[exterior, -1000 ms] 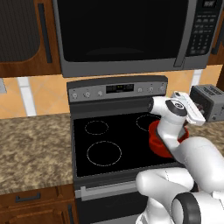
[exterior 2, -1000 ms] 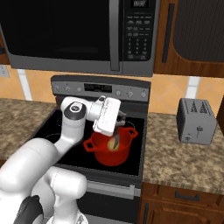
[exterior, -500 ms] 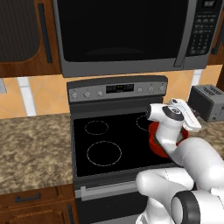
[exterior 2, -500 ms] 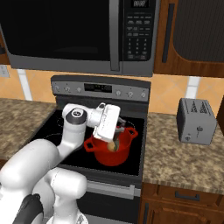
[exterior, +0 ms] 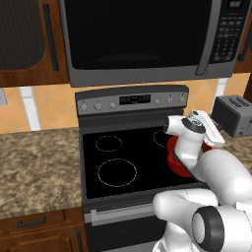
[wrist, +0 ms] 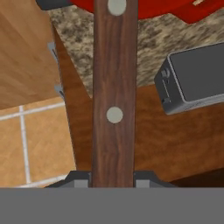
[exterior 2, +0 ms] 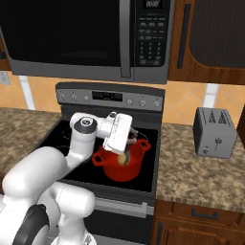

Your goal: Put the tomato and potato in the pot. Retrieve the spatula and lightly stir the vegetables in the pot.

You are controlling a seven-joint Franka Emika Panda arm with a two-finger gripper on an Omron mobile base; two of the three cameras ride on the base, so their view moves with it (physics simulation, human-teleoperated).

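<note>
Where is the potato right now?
In the right base view the potato sits inside the red pot on the stove's front right burner, just below the end effector.

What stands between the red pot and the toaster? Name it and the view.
Nothing stands there: in the right base view, a strip of black cooktop and bare speckled counter separate the red pot from the toaster.

Non-task items, kitchen wall
Black microwave (exterior 2: 86,33) above black glass stove (exterior: 118,162); silver two-slot toaster (exterior 2: 215,131) on speckled granite worktop (exterior 2: 201,177).
</note>
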